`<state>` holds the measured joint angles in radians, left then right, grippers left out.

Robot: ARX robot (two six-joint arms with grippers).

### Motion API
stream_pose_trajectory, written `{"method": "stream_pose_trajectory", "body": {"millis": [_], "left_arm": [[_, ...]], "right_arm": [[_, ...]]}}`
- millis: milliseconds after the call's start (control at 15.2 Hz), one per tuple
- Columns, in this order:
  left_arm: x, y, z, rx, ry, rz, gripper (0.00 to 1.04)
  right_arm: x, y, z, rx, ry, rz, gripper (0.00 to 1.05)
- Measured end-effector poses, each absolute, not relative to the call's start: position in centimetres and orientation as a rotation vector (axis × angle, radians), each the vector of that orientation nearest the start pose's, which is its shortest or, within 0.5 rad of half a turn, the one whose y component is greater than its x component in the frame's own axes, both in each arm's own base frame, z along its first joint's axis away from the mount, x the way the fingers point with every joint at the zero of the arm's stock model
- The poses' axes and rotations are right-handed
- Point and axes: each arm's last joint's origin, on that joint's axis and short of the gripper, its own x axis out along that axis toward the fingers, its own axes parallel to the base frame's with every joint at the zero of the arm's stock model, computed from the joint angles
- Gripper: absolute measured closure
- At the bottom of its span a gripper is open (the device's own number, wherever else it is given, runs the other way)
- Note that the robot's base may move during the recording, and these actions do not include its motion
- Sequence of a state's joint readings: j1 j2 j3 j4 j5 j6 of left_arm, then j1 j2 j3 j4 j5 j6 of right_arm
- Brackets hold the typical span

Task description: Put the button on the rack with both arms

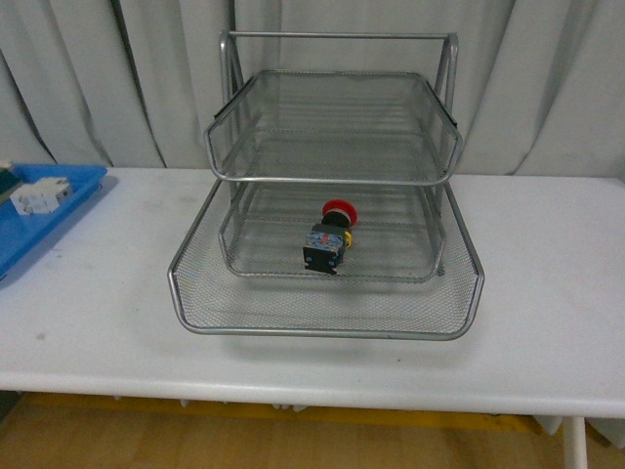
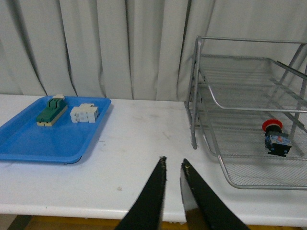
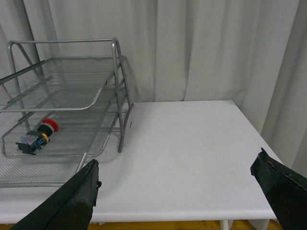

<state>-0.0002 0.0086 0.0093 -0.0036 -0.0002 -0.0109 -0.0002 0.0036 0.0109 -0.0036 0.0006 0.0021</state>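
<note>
The button (image 1: 329, 236), with red cap, yellow collar and dark body, lies on its side in the bottom tray of the silver wire-mesh rack (image 1: 186, 293). It also shows in the left wrist view (image 2: 275, 137) and the right wrist view (image 3: 36, 135). The rack's bottom tray is slid out toward the front. My left gripper (image 2: 173, 162) is shut and empty, above the white table to the left of the rack (image 2: 194, 96). My right gripper (image 3: 178, 165) is wide open and empty, above the table to the right of the rack (image 3: 117, 96). Neither arm shows in the front view.
A flat blue tray (image 1: 68, 200) sits at the table's left end, holding a white block (image 2: 84, 113) and a green-topped switch (image 2: 52, 110). White curtains hang behind the table. The table's front edge (image 1: 312, 386) is near.
</note>
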Motion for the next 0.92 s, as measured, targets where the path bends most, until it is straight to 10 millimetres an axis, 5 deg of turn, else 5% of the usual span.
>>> {"method": "stream_pose_trajectory", "body": {"millis": [263,461,526,658,855,921], "left_arm": [[9.8,0.0,16.6,-0.011,0.003,0.000,0.43],[9.8,0.0,16.6,-0.010,0.004,0.000,0.06],[9.8,0.0,16.6,-0.010,0.003,0.000,0.07],[9.8,0.0,16.6,-0.010,0.003,0.000,0.07],[9.8,0.0,16.6,-0.010,0.003,0.000,0.07],[9.8,0.0,16.6,-0.010,0.003,0.000,0.07]], "right_arm": [[10.1,-0.1,17.5,0.017,-0.079,-0.017,0.06],[14.8,0.7,20.2,0.012,-0.092,0.028,0.06],[17.8,1.6,21.5,0.024,-0.029,0.081,0.06],[22.0,4.1,20.5,0.054,0.255,0.207,0.06],[24.4,9.5,19.0,0.025,0.534,0.419,0.08],[24.7,11.1,18.6,0.002,0.593,0.468,0.20]]}}
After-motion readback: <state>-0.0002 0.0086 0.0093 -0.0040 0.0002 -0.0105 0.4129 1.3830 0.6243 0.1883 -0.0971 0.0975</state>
